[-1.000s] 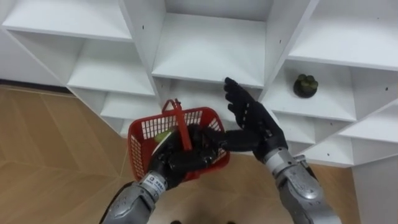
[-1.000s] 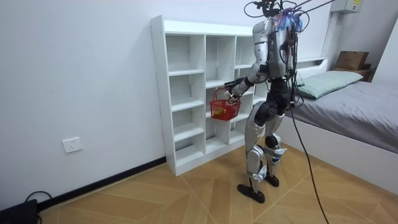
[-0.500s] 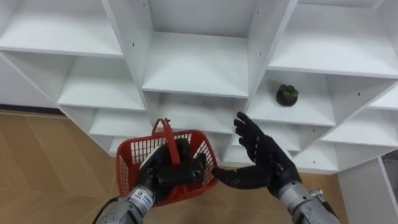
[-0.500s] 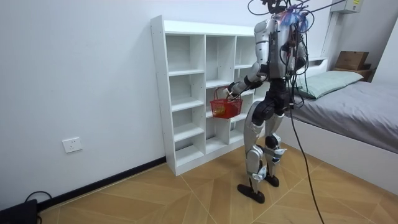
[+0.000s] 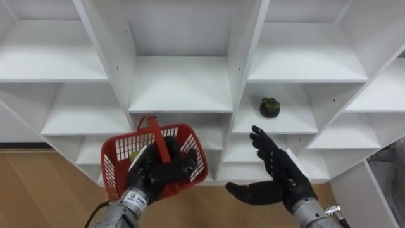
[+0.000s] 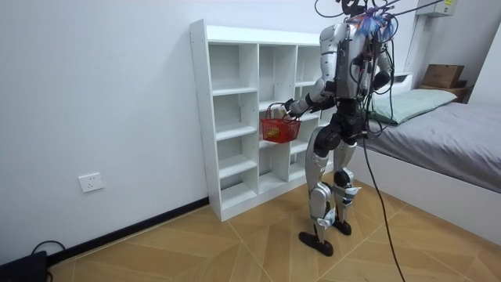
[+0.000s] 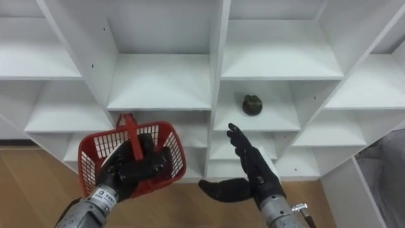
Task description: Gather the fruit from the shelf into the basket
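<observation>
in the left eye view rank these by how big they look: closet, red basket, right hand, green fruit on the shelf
1. closet
2. basket
3. right hand
4. fruit
The basket and the hand are nearer the camera than the fruit, so the fruit's real size against the hand is unsure.

Left arm: enters from lower left, forearm angled up and forward. Left hand [image 5: 161, 172] closed, thumb side of the hand toward the camera, fingers curled round the handle of the red basket [image 5: 114, 177].

Right arm: enters from lower right. Right hand [image 5: 283, 179] open and holding nothing. Fingers [image 5: 264, 147] straight, pointing up and forward, thumb spread toward the robot's left.

Room view: stands upright, one foot ahead of the other, left forearm held out in front of the torso.
</observation>
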Motion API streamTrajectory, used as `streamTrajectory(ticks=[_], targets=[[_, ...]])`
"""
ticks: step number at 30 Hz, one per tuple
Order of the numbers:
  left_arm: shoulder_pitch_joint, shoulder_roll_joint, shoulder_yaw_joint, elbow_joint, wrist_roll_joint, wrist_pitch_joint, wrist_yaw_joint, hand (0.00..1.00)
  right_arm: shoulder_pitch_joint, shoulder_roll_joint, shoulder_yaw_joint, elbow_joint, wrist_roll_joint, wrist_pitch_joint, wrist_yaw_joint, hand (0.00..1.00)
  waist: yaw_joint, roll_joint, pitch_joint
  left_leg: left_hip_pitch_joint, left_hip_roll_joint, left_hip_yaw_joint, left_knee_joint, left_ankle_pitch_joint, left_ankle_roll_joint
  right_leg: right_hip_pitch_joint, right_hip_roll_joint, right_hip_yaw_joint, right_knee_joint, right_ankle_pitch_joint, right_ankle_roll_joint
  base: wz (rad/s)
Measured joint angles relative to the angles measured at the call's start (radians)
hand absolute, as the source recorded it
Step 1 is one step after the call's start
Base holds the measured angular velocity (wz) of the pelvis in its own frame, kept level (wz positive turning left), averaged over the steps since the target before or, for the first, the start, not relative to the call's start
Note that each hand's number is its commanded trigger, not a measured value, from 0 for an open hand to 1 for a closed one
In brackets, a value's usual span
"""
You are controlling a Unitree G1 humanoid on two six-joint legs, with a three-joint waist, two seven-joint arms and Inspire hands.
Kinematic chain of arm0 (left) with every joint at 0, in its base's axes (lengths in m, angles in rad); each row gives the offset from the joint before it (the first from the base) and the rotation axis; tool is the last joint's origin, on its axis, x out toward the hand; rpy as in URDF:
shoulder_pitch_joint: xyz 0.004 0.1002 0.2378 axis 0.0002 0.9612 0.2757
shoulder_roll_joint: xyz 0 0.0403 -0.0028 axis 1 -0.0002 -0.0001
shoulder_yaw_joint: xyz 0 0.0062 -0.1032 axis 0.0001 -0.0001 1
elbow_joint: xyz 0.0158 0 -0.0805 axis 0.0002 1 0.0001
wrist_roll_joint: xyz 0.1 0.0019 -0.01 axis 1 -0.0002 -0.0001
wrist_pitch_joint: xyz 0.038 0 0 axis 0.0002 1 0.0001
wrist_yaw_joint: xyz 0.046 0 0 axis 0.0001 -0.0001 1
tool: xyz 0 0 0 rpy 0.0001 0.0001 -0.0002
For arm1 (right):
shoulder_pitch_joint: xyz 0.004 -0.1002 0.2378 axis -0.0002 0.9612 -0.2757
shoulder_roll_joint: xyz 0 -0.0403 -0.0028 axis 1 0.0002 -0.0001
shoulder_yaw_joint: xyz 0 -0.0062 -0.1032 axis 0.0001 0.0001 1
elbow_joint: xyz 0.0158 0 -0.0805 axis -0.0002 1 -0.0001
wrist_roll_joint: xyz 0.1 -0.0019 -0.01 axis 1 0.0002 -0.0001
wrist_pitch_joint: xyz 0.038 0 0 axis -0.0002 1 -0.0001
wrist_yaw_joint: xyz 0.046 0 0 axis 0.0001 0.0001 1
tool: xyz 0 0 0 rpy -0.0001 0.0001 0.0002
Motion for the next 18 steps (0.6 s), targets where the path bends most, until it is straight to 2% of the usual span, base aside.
streamTrajectory(ticks=[7,15,18], targets=[[0.002,-0.006,0.000,-0.025,0.001,-0.003,0.037,1.00,0.001,0.022,-0.027,-0.036,-0.046,-0.004,-0.094,0.00,-0.019,0.005,-0.0001,0.012,-0.001,-0.003,-0.006,0.000,0.000,0.015,0.001,0.000,-0.011,0.000,0.000,0.00],[0.018,-0.002,0.004,-0.048,0.004,-0.006,0.041,1.00,-0.003,0.022,-0.048,-0.036,-0.046,-0.021,-0.138,0.00,-0.016,0.008,0.0028,0.070,-0.001,0.009,-0.032,-0.001,-0.003,0.051,0.005,0.018,-0.015,-0.005,0.003,-0.07],[0.021,-0.003,0.025,-0.049,0.029,-0.006,0.041,1.00,-0.003,0.021,-0.070,-0.035,-0.045,-0.021,-0.157,0.00,-0.013,0.004,0.0039,0.074,-0.001,0.008,-0.034,-0.002,-0.003,0.051,0.005,0.018,-0.015,-0.008,0.003,0.00]])
